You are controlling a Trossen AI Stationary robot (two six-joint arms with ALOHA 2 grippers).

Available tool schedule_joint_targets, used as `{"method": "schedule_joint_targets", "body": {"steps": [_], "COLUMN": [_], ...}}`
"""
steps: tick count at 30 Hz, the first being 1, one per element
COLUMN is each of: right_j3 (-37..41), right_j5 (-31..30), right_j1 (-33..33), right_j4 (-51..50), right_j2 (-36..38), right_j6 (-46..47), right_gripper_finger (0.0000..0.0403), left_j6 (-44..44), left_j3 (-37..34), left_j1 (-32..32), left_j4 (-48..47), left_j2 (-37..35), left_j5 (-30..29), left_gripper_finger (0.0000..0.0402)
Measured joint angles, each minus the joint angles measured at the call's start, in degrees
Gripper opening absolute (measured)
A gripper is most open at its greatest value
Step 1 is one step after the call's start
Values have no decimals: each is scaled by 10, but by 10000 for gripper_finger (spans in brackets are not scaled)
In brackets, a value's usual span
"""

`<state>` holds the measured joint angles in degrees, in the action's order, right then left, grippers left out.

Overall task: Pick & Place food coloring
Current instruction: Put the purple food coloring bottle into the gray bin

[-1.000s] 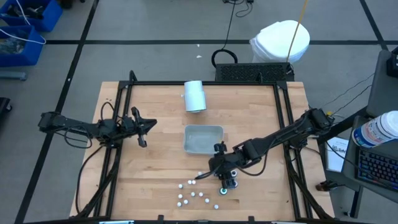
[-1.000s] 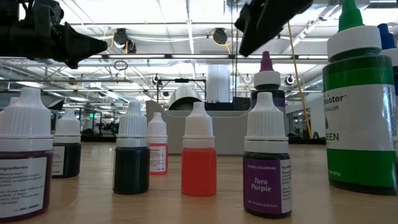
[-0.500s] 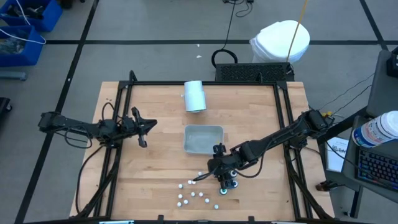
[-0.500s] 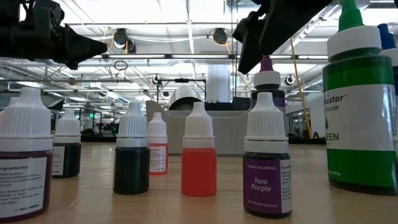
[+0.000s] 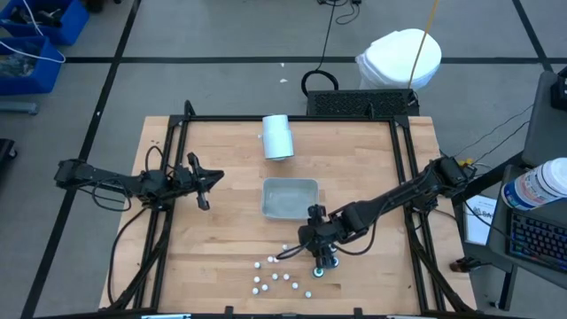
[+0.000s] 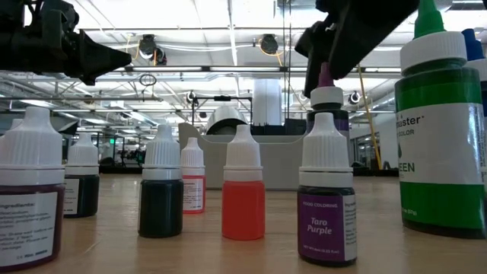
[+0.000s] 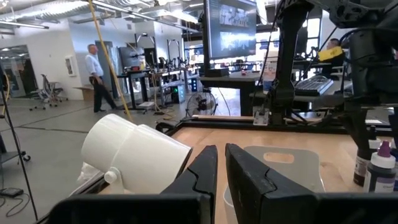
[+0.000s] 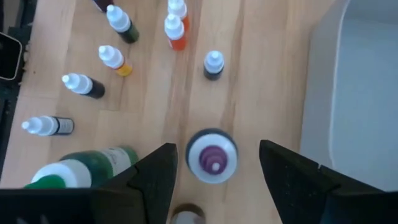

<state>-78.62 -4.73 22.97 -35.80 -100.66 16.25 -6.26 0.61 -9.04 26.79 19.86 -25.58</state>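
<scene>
The food coloring bottles stand upright in a loose cluster near the table's near edge, with a few darker ones at its right. My right gripper hangs open just above a dark bottle with a purple tip. Its fingers stand on either side of the white cap, apart from it. In the low view it is right over that tip. My left gripper waits, shut, over the table's left part.
A grey tray lies just beyond the right gripper, its wall close by. A white cylinder lies on its side near the far edge. A large green bottle stands beside the purple-tipped one. Small bottles are scattered toward the near edge.
My right gripper has come down and a little toward the near edge, settling over the purple-tipped bottle. The bottles have stayed where they were.
</scene>
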Motion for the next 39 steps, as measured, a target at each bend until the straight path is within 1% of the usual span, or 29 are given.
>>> {"method": "schedule_joint_targets", "body": {"steps": [6,11,14,21,24,26,29,31,33,36,39], "right_j3": [37,48,57,60,60,60,60,60,60,60,60], "right_j5": [3,5,5,5,6,18,21,21,21,20,20], "right_j1": [0,0,0,-1,-1,-1,-1,-1,-1,-1,-1], "right_j4": [46,51,54,65,73,76,76,78,79,93,129], "right_j2": [0,0,0,0,0,0,0,1,7,21,29], "right_j6": [2,0,0,0,-3,-13,-20,-28,-36,-45,-54], "right_gripper_finger": [214,200,176,93,71,65,70,85,108,153,198], "left_j6": [1,1,0,-5,-6,-6,-5,-5,-5,-5,-5], "left_j3": [0,0,0,0,0,0,0,0,0,0,0], "left_j1": [0,0,0,0,0,0,0,0,0,0,0], "left_j4": [0,0,0,0,0,0,0,0,0,0,0], "left_j2": [0,0,0,0,0,0,0,0,0,0,0], "left_j5": [0,0,0,0,0,0,0,0,0,0,0], "left_gripper_finger": [42,42,42,42,42,42,42,42,42,42,42]}}
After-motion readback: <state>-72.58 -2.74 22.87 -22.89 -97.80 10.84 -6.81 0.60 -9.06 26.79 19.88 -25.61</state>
